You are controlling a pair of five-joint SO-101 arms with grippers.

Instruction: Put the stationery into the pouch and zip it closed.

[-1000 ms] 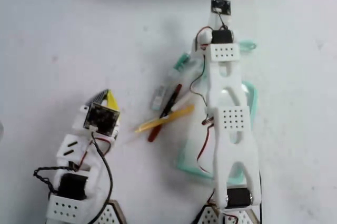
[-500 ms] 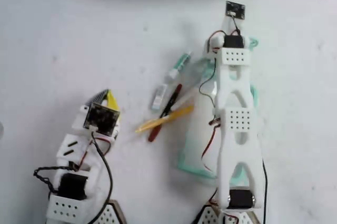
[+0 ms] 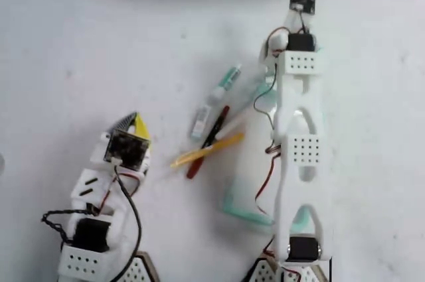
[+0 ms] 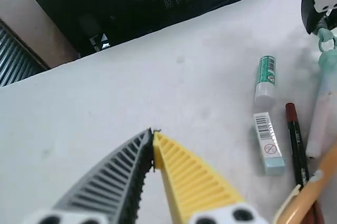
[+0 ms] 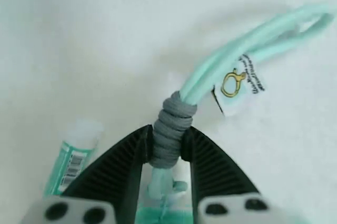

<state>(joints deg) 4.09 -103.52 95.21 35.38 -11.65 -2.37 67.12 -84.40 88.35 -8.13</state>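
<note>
My right gripper (image 5: 167, 134) is shut on the grey cord-wrapped zipper pull (image 5: 169, 121) of the mint pouch (image 3: 240, 210). The pull's mint loop (image 5: 253, 39) and a white tag (image 5: 238, 83) lie on the table just beyond it. The right arm stretches over the pouch and hides most of it. Left of the pouch lie a green tube (image 3: 229, 77), a small eraser (image 3: 198, 121), a red pen (image 3: 209, 139), a yellow pen (image 3: 207, 149) and a white pen (image 4: 321, 124). My left gripper (image 4: 152, 135) is shut and empty, over bare table left of the stationery.
The white table (image 3: 99, 50) has free room to the left and far side. Its far edge meets a dark background (image 4: 158, 2). The right arm's wrist (image 4: 318, 8) stands beside the green tube (image 4: 266, 74).
The right arm has swung to the right and farther from me with the zipper pull in its gripper. The pouch stayed about where it was. The left arm stayed still.
</note>
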